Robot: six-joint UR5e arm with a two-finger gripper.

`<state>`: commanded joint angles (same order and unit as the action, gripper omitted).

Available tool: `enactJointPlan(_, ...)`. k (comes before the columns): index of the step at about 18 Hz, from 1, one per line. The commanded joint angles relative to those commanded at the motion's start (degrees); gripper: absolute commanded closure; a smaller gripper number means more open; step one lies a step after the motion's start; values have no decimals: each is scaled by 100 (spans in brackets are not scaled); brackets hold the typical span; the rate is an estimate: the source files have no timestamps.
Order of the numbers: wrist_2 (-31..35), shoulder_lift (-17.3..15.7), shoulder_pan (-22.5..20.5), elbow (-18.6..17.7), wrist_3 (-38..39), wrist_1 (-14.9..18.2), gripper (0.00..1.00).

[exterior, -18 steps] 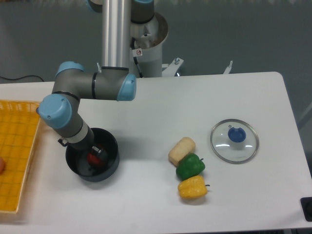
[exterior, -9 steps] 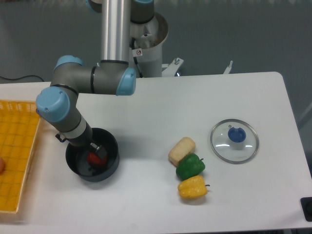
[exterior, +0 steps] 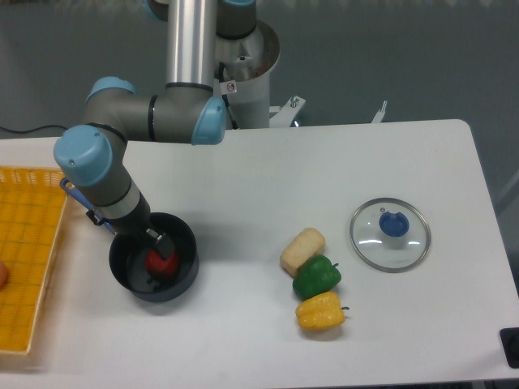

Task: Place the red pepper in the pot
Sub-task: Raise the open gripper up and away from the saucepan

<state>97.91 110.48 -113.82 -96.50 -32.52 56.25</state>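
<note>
The small glossy red bell pepper (exterior: 160, 262) lies inside the round dark grey-black saucepan (exterior: 183, 272), on its floor and about in the middle. The pot stands at the left part of the white counter (exterior: 340, 162), just beside a yellow plastic mesh tray (exterior: 28, 259) at the left edge. A short piece of blue handle (exterior: 68, 189) shows behind the arm's wrist. The gripper (exterior: 160, 243) reaches down into the pot from the left; one dark finger tip (exterior: 162, 242) sits right above the pepper, and the fingers are open, not closed on it. Well apart to the right lie a pale beige oblong piece (exterior: 302, 250), a green bell pepper (exterior: 316, 276) and a yellow bell pepper (exterior: 319, 311), touching in a row. Further right rests a round glass lid with a blue knob (exterior: 390, 234).
</note>
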Motion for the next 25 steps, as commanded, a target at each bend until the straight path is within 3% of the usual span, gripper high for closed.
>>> enactJointPlan(4, 26, -158, -44, -44, 0, 35, 17)
enactJointPlan(11, 35, -554, -421, -106, -88, 220, 1)
enactJointPlan(15, 9, -756, -869, -106, -175, 413, 0)
enactJointPlan(20, -35, -985, -1598, -114, -1255, 852, 0)
enactJointPlan(25, -456, -950, -2363, -106, -2028, 914, 0)
